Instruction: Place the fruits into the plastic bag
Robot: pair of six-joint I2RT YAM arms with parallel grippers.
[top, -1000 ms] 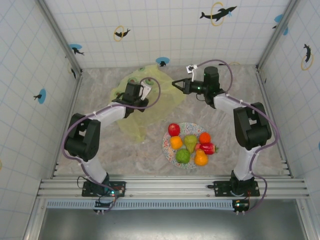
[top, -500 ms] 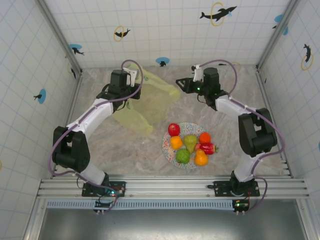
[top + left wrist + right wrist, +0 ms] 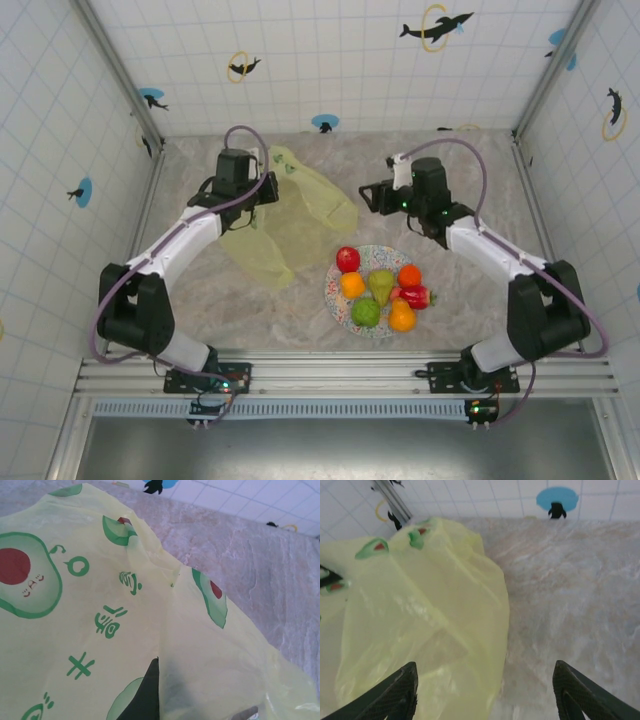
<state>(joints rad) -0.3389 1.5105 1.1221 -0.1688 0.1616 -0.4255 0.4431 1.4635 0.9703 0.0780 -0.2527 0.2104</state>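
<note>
1. While the left gripper [image 3: 262,190] is clamped shut on the left edge of the plastic bag [image 3: 300,215], the thin yellow-green sheet spreads away from it to the right and toward the arms across the table [image 3: 460,300].
2. Seen from the left wrist, the printed plastic lies right against one dark finger [image 3: 149,692] at the bottom edge, touching it on both sides. The second finger is hidden under the sheet.
3. The right gripper [image 3: 368,196] stands open, its fingers [image 3: 395,695] spread wide with nothing between them. It sits just beside the bag's right edge. From its wrist camera, the bag lies ahead and to the left. The left finger overlaps the plastic's lower part and the right finger is over bare marble.
4. The fruits [image 3: 381,284] all sit together on the speckled plate [image 3: 378,252], well apart from both grippers. The red apple [image 3: 347,259] is the one nearest the bag, and none of them touches it.
</note>
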